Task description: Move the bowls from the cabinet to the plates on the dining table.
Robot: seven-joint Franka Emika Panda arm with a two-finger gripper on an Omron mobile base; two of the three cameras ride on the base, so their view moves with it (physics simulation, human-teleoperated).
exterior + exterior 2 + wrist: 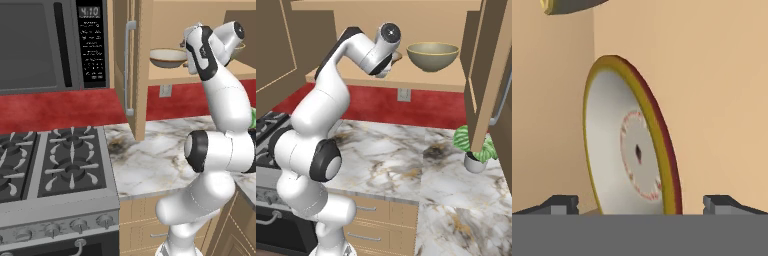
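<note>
The cabinet [137,75] stands open with both bowls on its shelf [421,77]. The wide shallow bowl [167,57], cream inside with a tan rim, fills the middle of the hand view [629,150], rolled onto its side by the camera's tilt. My gripper [641,204] is open right in front of it, with one fingertip [562,204] on each side of its rim and no contact visible. The deeper olive bowl [432,56] stands further along the shelf, apart from the hand. The plates and the dining table are out of view.
An open cabinet door [481,75] hangs close to the right of the deep bowl, another door [131,65] to the left. Below lie a marble counter [406,155], a potted plant [474,147] and a stove, with a microwave [50,45] above the stove.
</note>
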